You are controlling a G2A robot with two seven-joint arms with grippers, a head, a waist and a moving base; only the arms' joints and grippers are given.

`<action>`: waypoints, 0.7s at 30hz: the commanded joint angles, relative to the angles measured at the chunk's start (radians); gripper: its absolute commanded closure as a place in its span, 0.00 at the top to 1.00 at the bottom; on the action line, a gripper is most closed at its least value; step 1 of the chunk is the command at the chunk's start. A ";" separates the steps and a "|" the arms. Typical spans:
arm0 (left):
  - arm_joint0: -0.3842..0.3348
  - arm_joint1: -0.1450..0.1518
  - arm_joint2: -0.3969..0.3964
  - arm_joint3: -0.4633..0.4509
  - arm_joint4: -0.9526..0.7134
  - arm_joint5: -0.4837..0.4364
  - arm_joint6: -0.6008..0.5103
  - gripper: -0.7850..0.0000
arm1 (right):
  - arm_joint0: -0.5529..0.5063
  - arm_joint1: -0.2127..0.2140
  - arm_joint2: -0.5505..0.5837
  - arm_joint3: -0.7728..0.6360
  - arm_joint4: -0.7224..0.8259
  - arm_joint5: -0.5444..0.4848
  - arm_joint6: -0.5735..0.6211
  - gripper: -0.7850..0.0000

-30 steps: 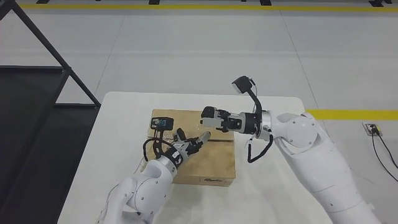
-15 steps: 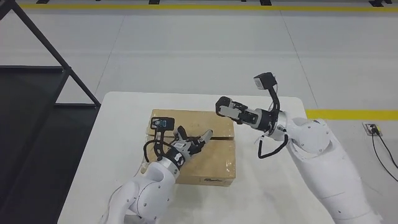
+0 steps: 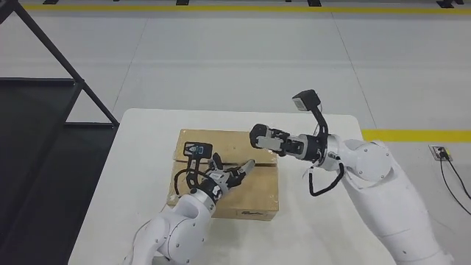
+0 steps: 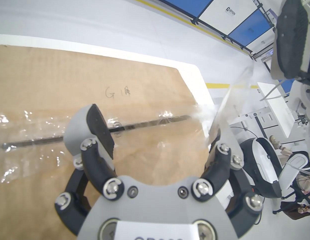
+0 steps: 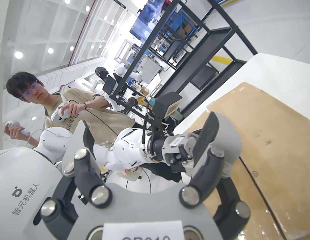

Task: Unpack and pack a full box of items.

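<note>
So the box (image 3: 254, 191) is plain brown corrugated cardboard, flat and rectangular. It sits square on the smooth white tabletop (image 3: 147, 140) with both flaps down. Glossy, crinkly clear tape (image 4: 44, 128) runs along the centre seam, and you can see the dark slit through it.

The left end effector (image 3: 243, 171) hovers right over the box's seam, near the right end. Its two grey fingers with black rubbery pads (image 4: 100, 128) are spread wide, not clamped on anything. A loose strip of tape (image 4: 223, 103) stands up off that end of the box, right against one of its fingers, but I can't tell if it's actually stuck there.

The right end effector (image 3: 257, 136) hangs above the box's far right corner, fingers also apart and empty, with ribbed black pads (image 5: 207, 136).

Compared with half a second ago, the right one has drifted back toward the box after swinging out past its edge. The left one has nudged a bit further along the seam. The box itself hasn't budged.
</note>
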 commanded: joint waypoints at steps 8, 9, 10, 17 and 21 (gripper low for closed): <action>-0.012 -0.006 0.016 0.016 0.021 0.003 -0.014 1.00 | 0.038 -0.014 -0.074 -0.002 0.037 -0.006 0.086 1.00; -0.012 -0.006 0.016 0.020 0.023 0.001 -0.014 1.00 | 0.046 -0.015 -0.081 0.001 0.032 -0.002 0.100 1.00; -0.010 -0.007 0.015 0.023 0.023 0.000 -0.012 1.00 | 0.055 -0.016 -0.086 0.006 0.030 0.000 0.112 1.00; 0.006 -0.008 0.012 0.037 0.028 -0.021 0.000 1.00 | 0.100 -0.018 -0.108 0.035 -0.049 0.041 0.138 1.00; 0.014 -0.009 0.013 0.037 0.034 -0.025 0.006 1.00 | 0.119 -0.018 -0.113 0.054 -0.079 0.068 0.140 1.00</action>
